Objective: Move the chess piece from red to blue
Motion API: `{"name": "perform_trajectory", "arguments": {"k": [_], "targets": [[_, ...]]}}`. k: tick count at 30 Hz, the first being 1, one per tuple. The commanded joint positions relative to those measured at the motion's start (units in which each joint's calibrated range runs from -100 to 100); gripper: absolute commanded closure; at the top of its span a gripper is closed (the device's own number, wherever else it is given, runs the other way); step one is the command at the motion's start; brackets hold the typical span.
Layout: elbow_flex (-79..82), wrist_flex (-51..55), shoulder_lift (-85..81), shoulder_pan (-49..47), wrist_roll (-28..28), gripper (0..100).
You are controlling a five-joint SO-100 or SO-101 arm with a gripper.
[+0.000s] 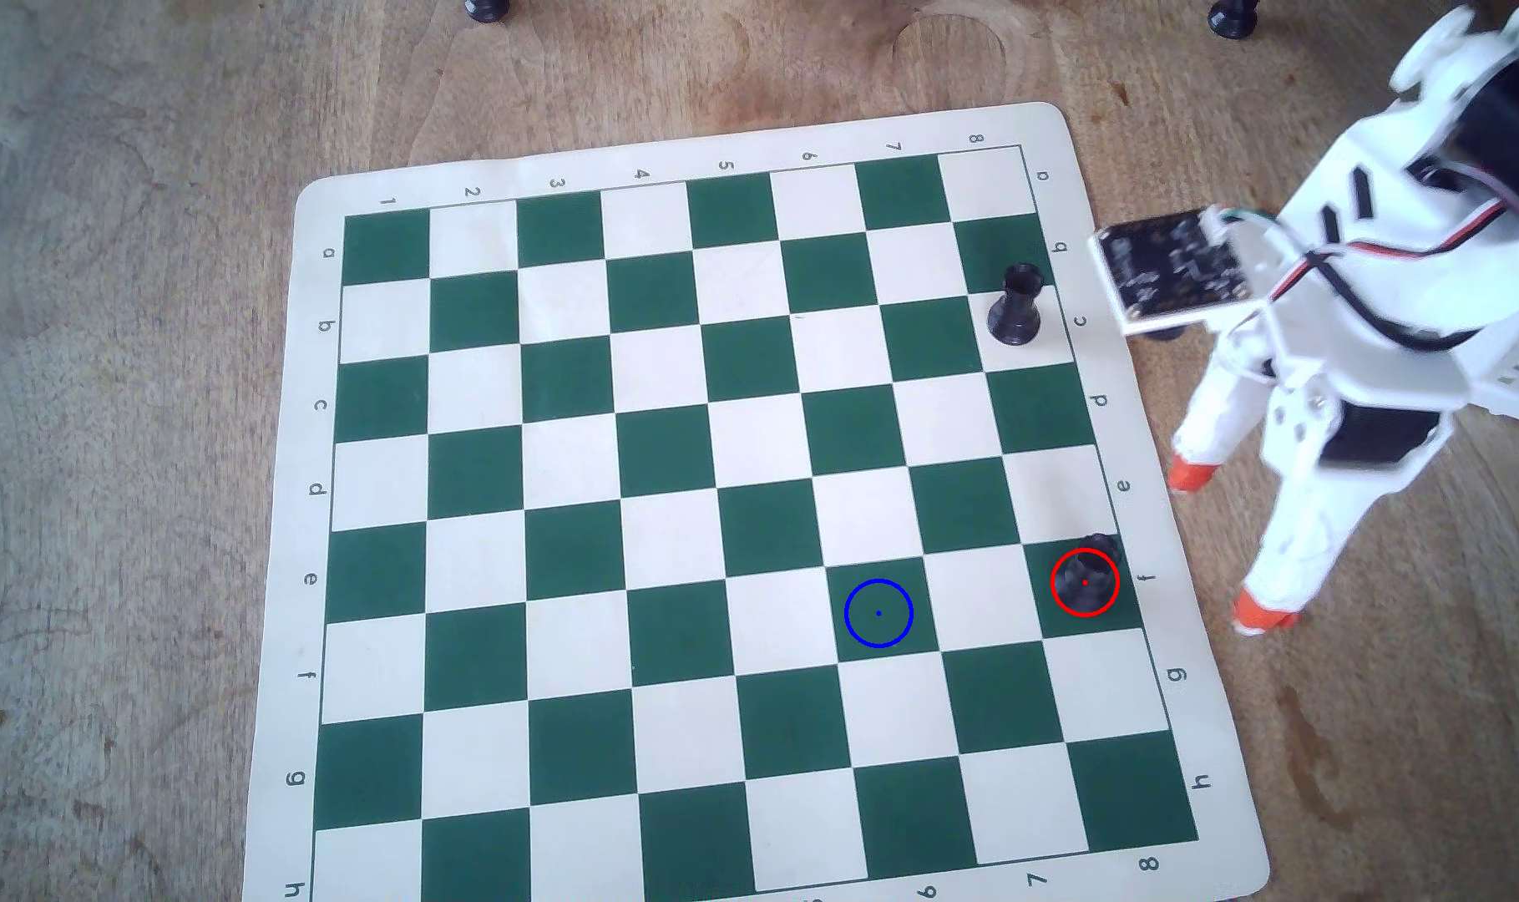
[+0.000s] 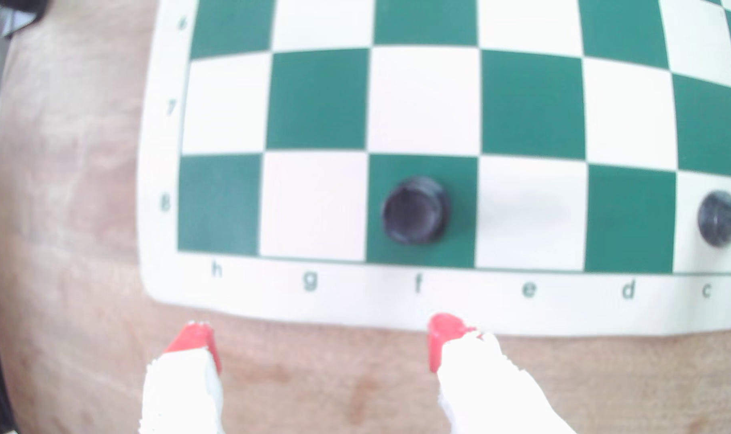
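Standing on the green square f8, at the right edge of the chessboard (image 1: 738, 538) in the overhead view, the chess piece (image 1: 1085, 572) is seen inside the red circle (image 1: 1054, 568), with its crown leaning slightly past the circle's far side. The blue circle (image 1: 851, 598) is drawn on another green square two files to the left, f6, and nothing is seen inside it. A black rook (image 1: 1016, 305) is found upright on a white square farther along the same right-hand file, well apart from the chess piece.

The jaws (image 1: 1228, 542) are held wide open off the board's right border, over the wooden worktop (image 1: 131, 347), and nothing is gripped between them. Both fingers are tipped in red-orange; one tip is placed beside row e, the other (image 1: 1263, 614) between rows f and g.

In the wrist view the chess piece (image 2: 416, 210) is seen from above as a dark round shape in the middle of its green square, directly beyond the open jaws (image 2: 322, 338). The two red fingertips (image 2: 443, 334) are set just short of the board's white border (image 2: 564, 309), apart from the piece. The rook (image 2: 720, 225) is caught at the right edge of that view, blurred
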Motion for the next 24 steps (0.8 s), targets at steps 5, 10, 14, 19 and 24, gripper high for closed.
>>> {"name": "perform_trajectory", "arguments": {"k": [5,10,14,19,24], "targets": [[-0.8,-3.9,3.5,3.2,1.1,72],[-0.3,-7.0,8.4,5.5,2.1,73],[-0.2,-9.7,11.2,5.3,1.8,73],[-0.6,-9.5,9.7,3.8,1.4,73],[-0.8,-9.4,9.9,3.8,1.4,73]]}}
